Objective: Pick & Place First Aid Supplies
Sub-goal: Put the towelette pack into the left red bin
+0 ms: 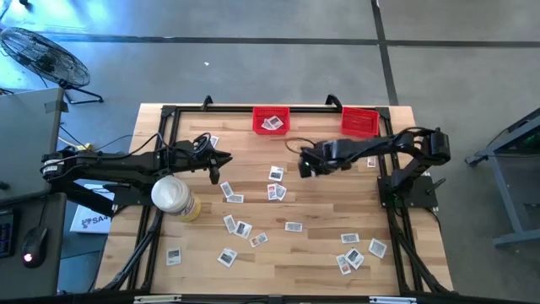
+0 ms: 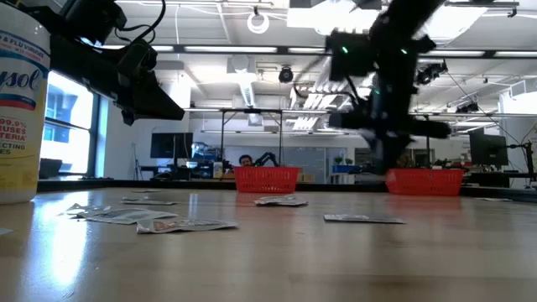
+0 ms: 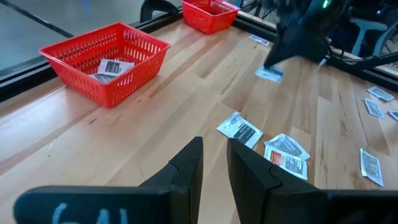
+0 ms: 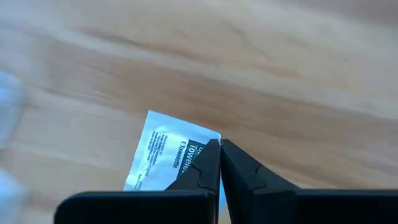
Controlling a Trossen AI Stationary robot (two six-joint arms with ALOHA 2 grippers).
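The right gripper [image 4: 219, 148] pinches a packet [image 4: 163, 155] by its corner, its long axis running back along the fingers. The nearer bin [image 1: 359, 122] lies just beyond the gripper; the left gripper [image 3: 214, 163], slightly parted, waits well apart.

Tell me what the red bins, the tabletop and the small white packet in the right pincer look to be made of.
Red lattice bins: apparently moulded plastic, with open mesh walls and an even glossy red. Light tabletop: wood, seemingly butcher-block, with grain and plank seams showing under a smooth sealed finish. Small white printed towelette packet, pinched in the right pincer: probably coated paper or foil laminate, thin and flat with sharp corners.
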